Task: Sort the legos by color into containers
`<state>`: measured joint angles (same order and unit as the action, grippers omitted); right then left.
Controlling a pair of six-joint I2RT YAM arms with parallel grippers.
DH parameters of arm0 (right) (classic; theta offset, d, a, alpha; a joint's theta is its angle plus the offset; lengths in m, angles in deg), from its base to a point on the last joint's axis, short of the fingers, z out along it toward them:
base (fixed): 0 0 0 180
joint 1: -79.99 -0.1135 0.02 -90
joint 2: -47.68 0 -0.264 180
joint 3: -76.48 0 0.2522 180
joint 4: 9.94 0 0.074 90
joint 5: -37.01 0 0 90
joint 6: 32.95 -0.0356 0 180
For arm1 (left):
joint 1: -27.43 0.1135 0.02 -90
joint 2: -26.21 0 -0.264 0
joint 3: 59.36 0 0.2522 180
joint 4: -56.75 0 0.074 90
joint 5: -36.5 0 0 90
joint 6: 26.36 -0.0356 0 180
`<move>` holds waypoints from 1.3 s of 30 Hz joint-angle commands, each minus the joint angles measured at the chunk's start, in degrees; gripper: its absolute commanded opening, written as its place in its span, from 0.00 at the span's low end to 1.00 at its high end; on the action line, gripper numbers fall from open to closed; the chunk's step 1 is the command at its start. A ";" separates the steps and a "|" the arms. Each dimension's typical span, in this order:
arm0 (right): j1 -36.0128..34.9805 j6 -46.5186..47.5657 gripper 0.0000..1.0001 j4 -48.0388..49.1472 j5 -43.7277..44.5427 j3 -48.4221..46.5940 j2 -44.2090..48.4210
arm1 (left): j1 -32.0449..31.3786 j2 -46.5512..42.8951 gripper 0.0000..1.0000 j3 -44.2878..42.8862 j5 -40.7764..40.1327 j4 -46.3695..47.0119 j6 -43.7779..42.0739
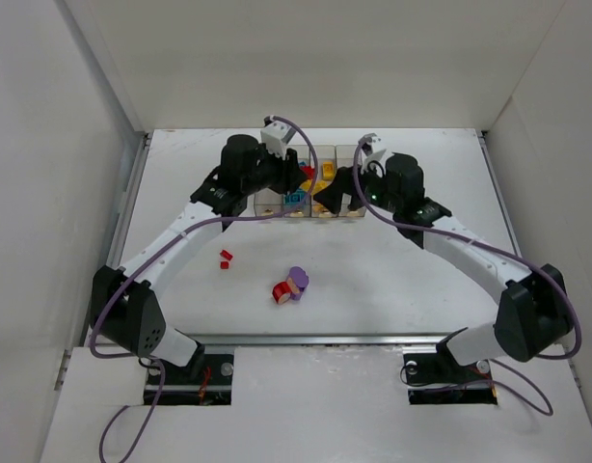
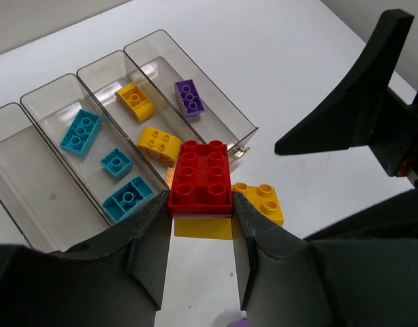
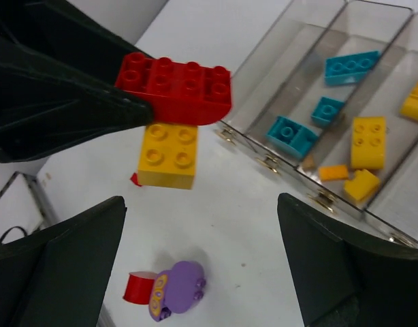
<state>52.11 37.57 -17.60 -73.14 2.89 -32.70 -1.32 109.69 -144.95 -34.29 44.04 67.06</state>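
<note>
My left gripper point(image 2: 199, 201) is shut on a red lego point(image 2: 201, 178) with a yellow lego point(image 2: 262, 201) stuck under it and sticking out to one side. The pair hangs in the air beside the near end of the containers point(image 2: 32, 197). From the right wrist view the red lego point(image 3: 175, 87) sits on top of the yellow one point(image 3: 168, 155). My right gripper point(image 3: 201, 197) is open and holds nothing, facing that clump. The containers point(image 1: 346, 154) hold teal legos point(image 2: 79, 131), yellow legos point(image 2: 158, 143) and a purple lego point(image 2: 189, 96).
A purple and red clump point(image 1: 291, 285) lies on the table in front of the arms. Two small red pieces point(image 1: 226, 258) lie to its left. White walls enclose the table.
</note>
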 commanded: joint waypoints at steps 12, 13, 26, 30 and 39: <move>-4.11 -5.04 0.93 11.37 -6.59 -6.52 -5.75 | 0.28 -2.54 0.00 -0.50 -0.22 5.97 -0.34; -4.11 -5.73 0.93 11.38 -4.92 -6.52 -5.75 | 0.28 -2.54 0.00 -0.50 -0.22 5.97 -0.34; -4.11 -9.61 0.72 12.79 -1.91 -9.24 -9.45 | 0.28 -4.11 0.00 0.64 -0.22 4.39 -0.34; -4.11 -10.13 0.48 12.79 -3.41 -10.39 -11.03 | 0.28 -4.12 0.00 1.17 -0.22 4.39 -0.34; -4.11 -10.66 0.00 12.79 -4.37 -10.39 -12.16 | 0.28 -4.12 0.00 1.78 -2.58 6.05 0.79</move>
<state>48.40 27.25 -8.68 -75.52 -4.74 -44.70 -1.01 108.64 -143.71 -36.30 46.36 66.58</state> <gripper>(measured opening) 0.431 0.330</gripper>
